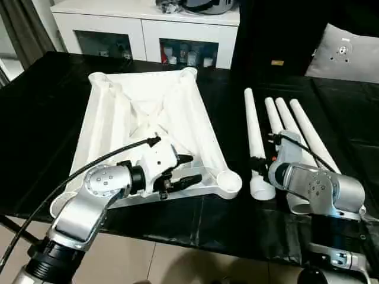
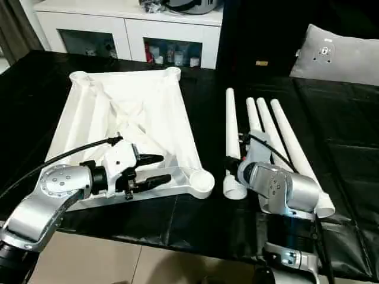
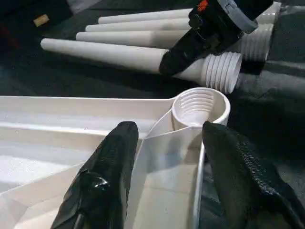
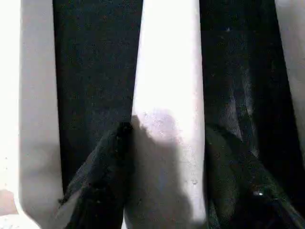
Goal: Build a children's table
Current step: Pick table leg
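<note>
Tabletop (image 1: 148,112) lies ribbed side up on the black work table (image 1: 41,118), near-right corner socket (image 1: 228,180) empty, threads visible inside.

Left gripper (image 1: 180,170) at the near edge, fingers (image 3: 102,176) straddling the rim rib beside that socket. Whether they press the rib or just bracket it, can't tell; reads as a brace to steady the tabletop.

Right gripper (image 4: 164,186) just right of the socket, down over the leftmost leg (image 1: 254,139) near its threaded end (image 3: 221,71). Black fingers (image 4: 102,181) sit on both sides of the leg, hugging it; a firm clamp can't be confirmed.

Four legs lie side by side beyond, near parallel, thick threaded ends toward the robot, the other three (image 1: 299,133) close together.

Step in hand, judged: grab the first leg.
- Get both pads seated on the round shaft before lifting; it is tapered and smooth, so could slip or roll.
- Grip close to the thick end for control when tipping it upright.
- Lift clear so the neighbouring legs don't roll.
- Keep the left brace on so the socket stays put.

White cabinet (image 1: 148,26) at the far side, not involved.
</note>
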